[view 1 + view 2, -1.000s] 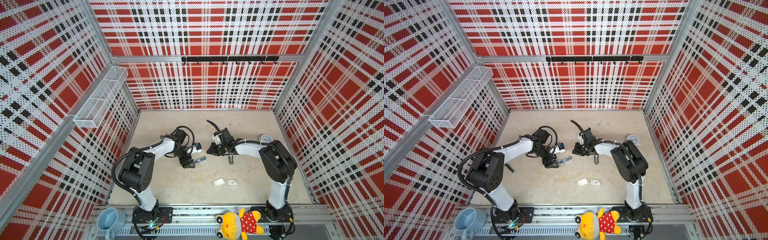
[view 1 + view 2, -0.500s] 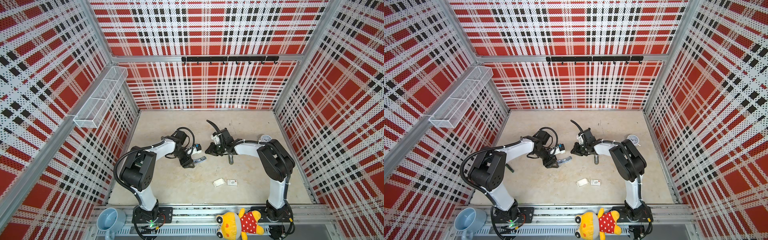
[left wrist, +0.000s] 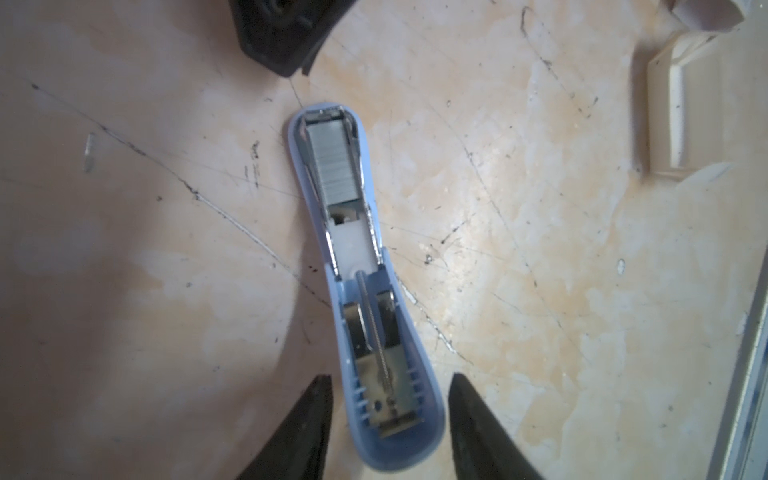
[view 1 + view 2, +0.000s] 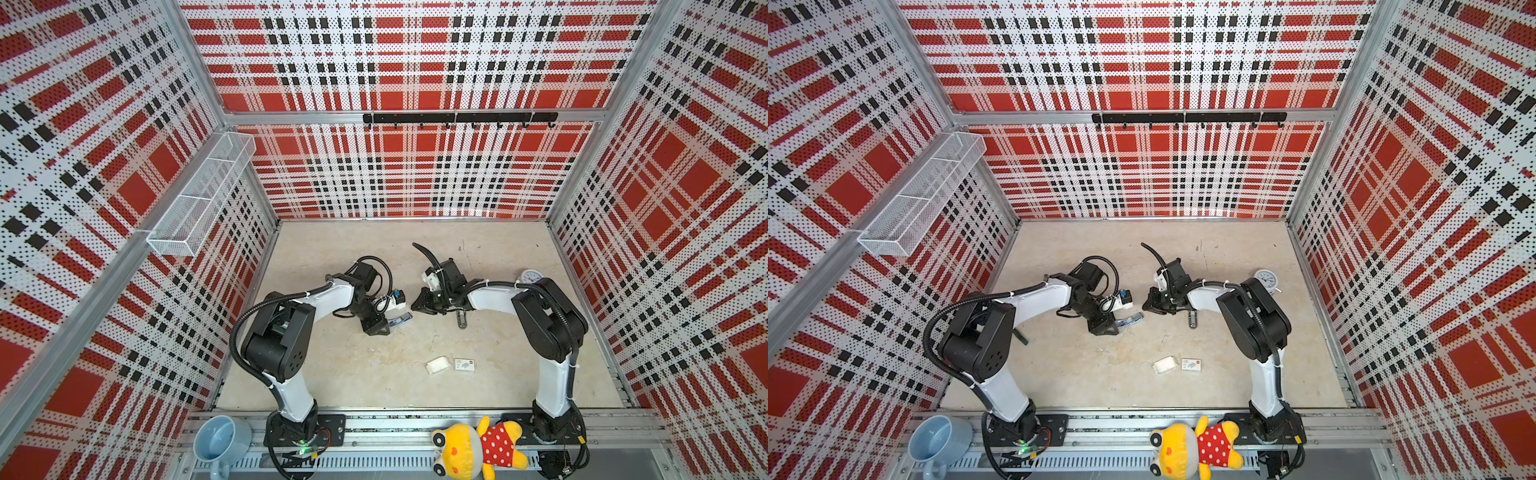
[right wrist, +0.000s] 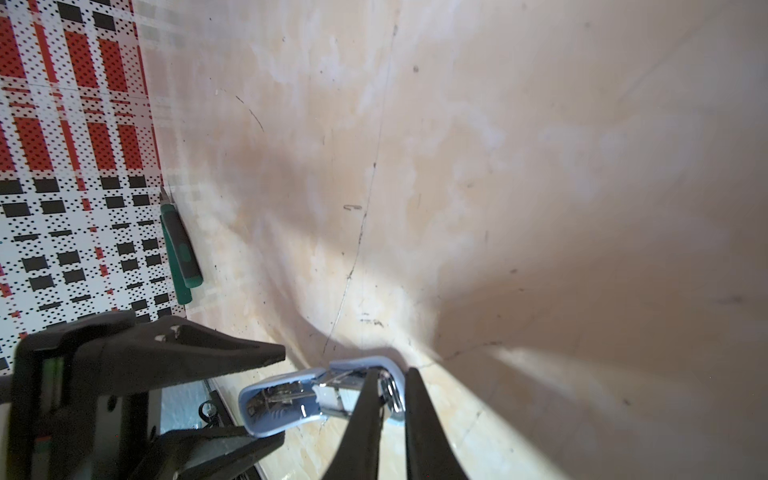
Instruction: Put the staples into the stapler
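The light-blue stapler [image 3: 337,291] lies opened flat on the table in both top views [image 4: 400,320] [image 4: 1131,319]. The silver staples [image 3: 336,166] sit in the far end of its metal channel. My left gripper [image 3: 389,380] is open and straddles the stapler's rear end, with a thin gap on each side. My right gripper [image 5: 390,372] hangs just off the stapler's [image 5: 274,419] front tip. Its fingers are almost together with nothing between them. In a top view the two grippers [image 4: 379,329] [image 4: 416,306] face each other across the stapler.
A white card tray [image 4: 438,365] and a printed sleeve [image 4: 464,365] lie nearer the front edge. A small grey object [image 4: 460,319] lies under the right arm, with a clock [image 4: 530,276] behind it. Green-handled pliers lie along the left wall.
The left gripper's fingers have drawn closer together around the stapler's rear end. Both arms have hardly moved.
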Robot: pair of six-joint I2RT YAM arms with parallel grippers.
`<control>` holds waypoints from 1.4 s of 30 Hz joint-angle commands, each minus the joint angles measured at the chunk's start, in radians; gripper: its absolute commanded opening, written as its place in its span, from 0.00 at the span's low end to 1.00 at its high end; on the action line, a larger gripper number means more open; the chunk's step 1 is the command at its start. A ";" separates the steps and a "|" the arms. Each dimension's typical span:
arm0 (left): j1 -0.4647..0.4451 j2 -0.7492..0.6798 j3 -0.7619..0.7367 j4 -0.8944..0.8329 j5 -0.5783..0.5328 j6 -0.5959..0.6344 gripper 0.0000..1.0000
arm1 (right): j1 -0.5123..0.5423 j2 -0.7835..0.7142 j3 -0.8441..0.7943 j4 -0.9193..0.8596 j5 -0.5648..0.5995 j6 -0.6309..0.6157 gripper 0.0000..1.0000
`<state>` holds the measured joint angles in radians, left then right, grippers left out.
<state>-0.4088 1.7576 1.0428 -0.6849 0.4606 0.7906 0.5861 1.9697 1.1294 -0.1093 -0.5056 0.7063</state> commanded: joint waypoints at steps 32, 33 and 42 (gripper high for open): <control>-0.020 -0.073 -0.050 0.066 -0.008 -0.016 0.38 | 0.030 0.019 0.026 -0.059 0.039 -0.033 0.13; -0.019 -0.072 -0.050 0.066 -0.008 -0.017 0.39 | 0.031 0.020 0.026 -0.059 0.040 -0.033 0.13; -0.019 -0.095 -0.070 0.087 -0.005 -0.022 0.40 | 0.032 0.020 0.016 -0.049 0.039 -0.030 0.13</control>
<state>-0.4225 1.6981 0.9874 -0.6174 0.4412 0.7776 0.6113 1.9701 1.1313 -0.1829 -0.4778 0.6914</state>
